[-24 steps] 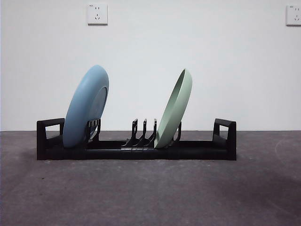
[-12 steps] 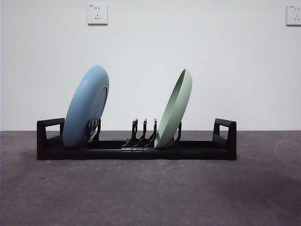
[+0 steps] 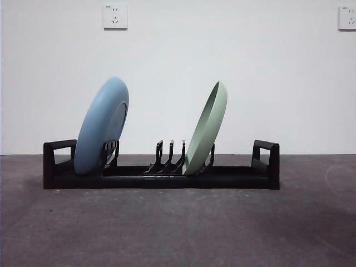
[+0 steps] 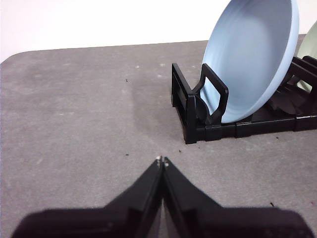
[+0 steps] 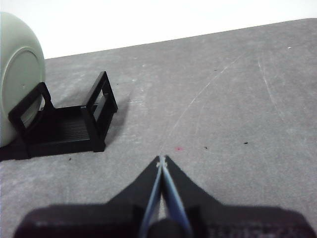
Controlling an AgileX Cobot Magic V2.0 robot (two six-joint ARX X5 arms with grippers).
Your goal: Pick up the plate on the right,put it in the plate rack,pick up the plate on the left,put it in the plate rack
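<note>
Two plates already stand in the plate rack (image 3: 161, 177), and your arms are both clear of it. Nearest you in the front view is bare grey table (image 3: 178, 228) filling the lower part of the frame. Behind it, across the middle, the rack runs from left to right with a loop handle at each end. The blue plate (image 3: 101, 127) sits at the left end, leaning so its top tips right; the green plate (image 3: 207, 129) sits right of centre, tilted the same way, with a few empty prongs between them. Farther back is the white wall (image 3: 178, 67), with one socket (image 3: 115, 16) at upper left and another at the upper right corner.

Your left gripper (image 4: 161, 160) has its jaws pressed together, holding nothing, over the table beside the blue plate's end of the rack. Your right gripper (image 5: 162, 159) is likewise pressed together and empty, off the green plate's end.
</note>
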